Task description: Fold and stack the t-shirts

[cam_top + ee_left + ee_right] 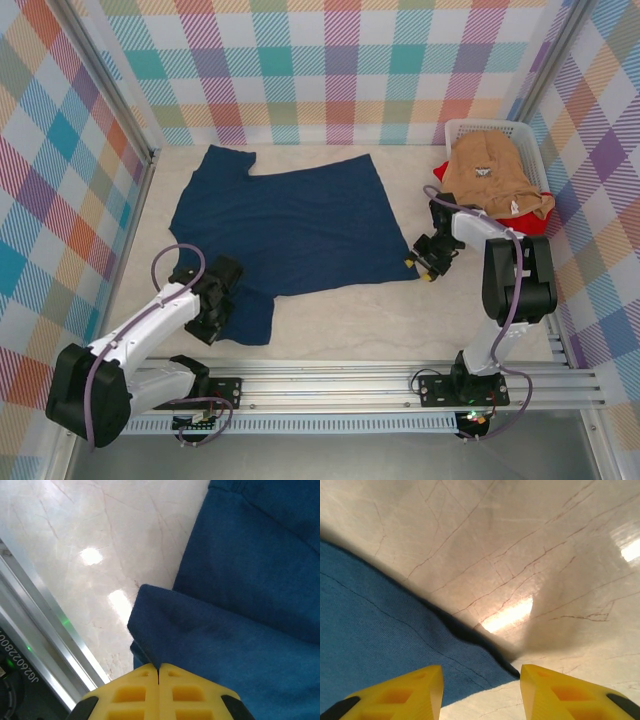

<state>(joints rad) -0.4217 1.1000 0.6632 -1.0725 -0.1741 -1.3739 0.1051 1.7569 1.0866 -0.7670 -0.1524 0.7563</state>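
At the near left of the table (350,330), the left gripper (158,669) is pressed together on a raised fold of the navy shirt (290,225). The right gripper (481,675) hangs with jaws spread over the shirt's near right corner, not yet pinching it. So each arm has its own near corner, and the flat shirt runs left to right between them. At the far right corner, the tan shirt (495,172) lies over the red shirt (532,224) in the basket (478,126).
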